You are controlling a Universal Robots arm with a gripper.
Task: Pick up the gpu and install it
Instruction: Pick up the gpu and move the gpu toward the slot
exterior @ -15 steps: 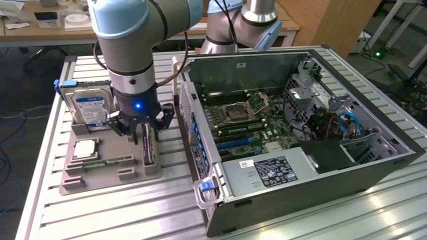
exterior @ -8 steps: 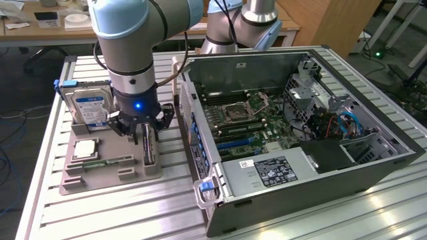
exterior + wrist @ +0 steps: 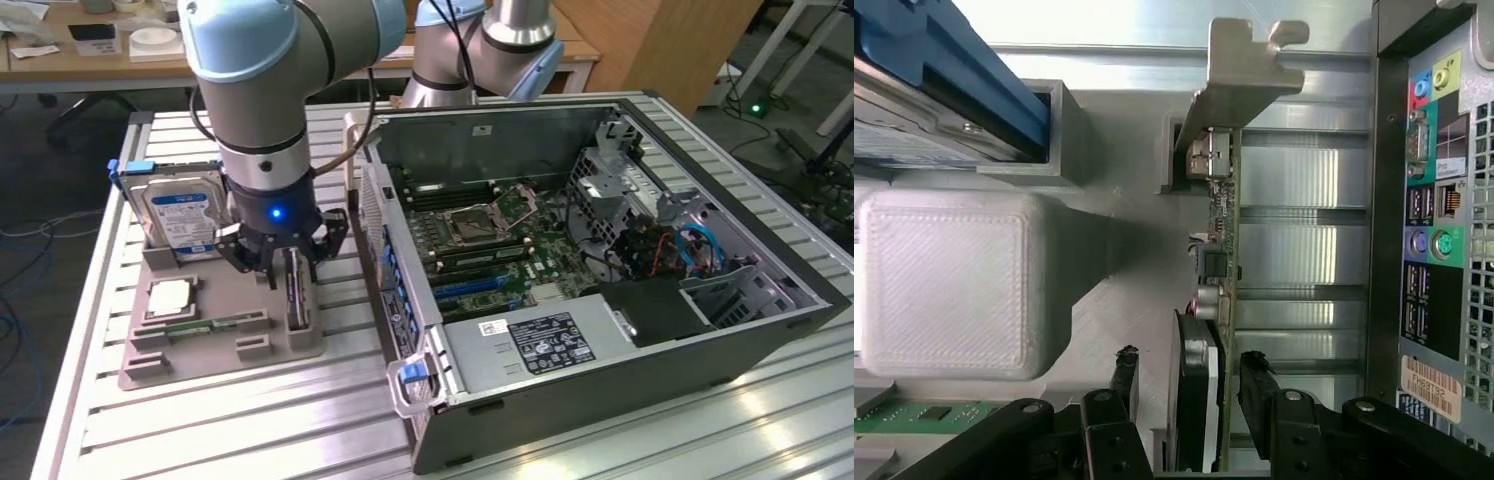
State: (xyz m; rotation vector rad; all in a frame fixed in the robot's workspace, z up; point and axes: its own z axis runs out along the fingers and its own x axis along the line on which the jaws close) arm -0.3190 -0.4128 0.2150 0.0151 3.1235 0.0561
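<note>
At the near end of the grey tray (image 3: 150, 372), which lay on the ribbed metal surface (image 3: 214, 440), a narrow green memory stick (image 3: 203, 327) stood on its long edge. Just behind it a square silver chip (image 3: 170, 297) sat in its own recess. Beside these, on the exterior view's right side of the tray, the graphics card (image 3: 298, 300) stood on its long edge in a slot. The tool (image 3: 291, 270) was down over the card, with one finger on each side of it.

In the wrist view the tool (image 3: 1189, 372) was apart. Its black fingers (image 3: 1254, 375) flanked the graphics card (image 3: 1216, 290) near the round fan, and a thin gap showed at each side, so they were not clamped on it. The pale metal bracket (image 3: 1239, 70) was at the end of the card far from the fingers.

Behind the tool, a silver hard drive (image 3: 180, 212) with a blue and white label stood upright at the far end of the tray, close to the arm. On the exterior view's right, just beside the tray, the open computer case (image 3: 694, 365) lay on its side with the green board (image 3: 534, 250) showing inside. The card was outside the case. Farther back stood a wooden desk (image 3: 80, 62) with some small things on it.
</note>
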